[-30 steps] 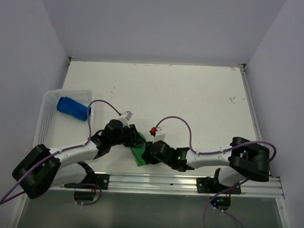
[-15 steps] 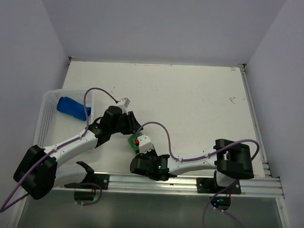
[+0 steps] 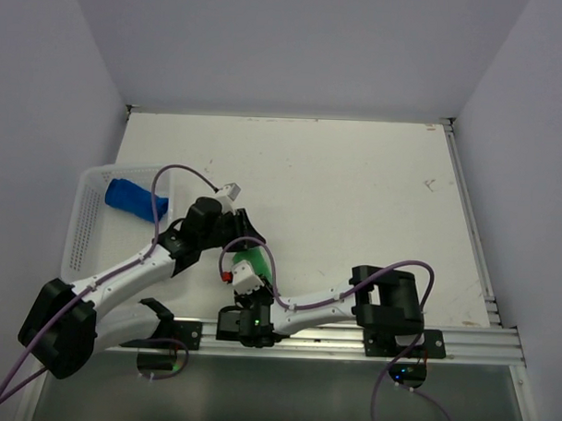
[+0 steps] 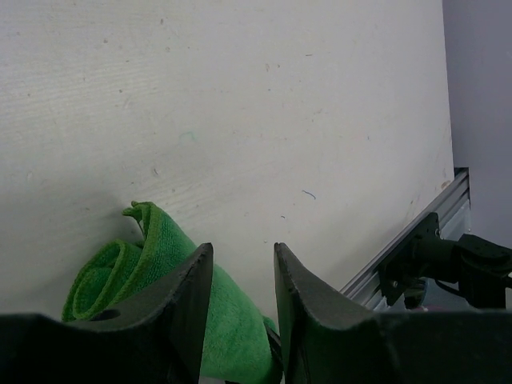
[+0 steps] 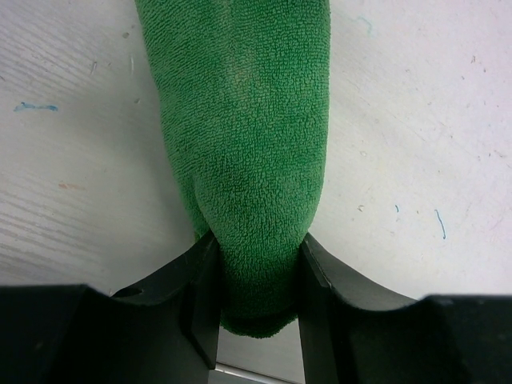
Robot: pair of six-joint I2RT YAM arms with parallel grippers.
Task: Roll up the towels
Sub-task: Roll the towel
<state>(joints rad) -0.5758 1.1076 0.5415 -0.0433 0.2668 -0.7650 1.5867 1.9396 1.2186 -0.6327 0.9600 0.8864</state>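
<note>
The green towel [image 3: 257, 261] lies rolled into a tube on the table near the front edge. My right gripper [image 5: 258, 264] is shut on its near end, and the roll [image 5: 244, 120] runs away from the jaws. In the top view the right gripper [image 3: 249, 270] sits just below the towel. My left gripper [image 4: 244, 256] is open over the far end of the roll [image 4: 128, 268], with the towel mostly behind its left finger; in the top view it is at the towel's upper end [image 3: 246, 239]. The blue towel [image 3: 129, 198] lies rolled in the white basket [image 3: 84, 241].
The basket stands at the table's left edge. The aluminium rail [image 3: 350, 338] runs along the front edge close behind the right gripper, and shows in the left wrist view [image 4: 416, 232]. The right arm is folded far to the left along this rail.
The right arm has swung left along the front edge, still holding the green towel's end, and the towel has turned with it. The left gripper has drawn back slightly and risen.
</note>
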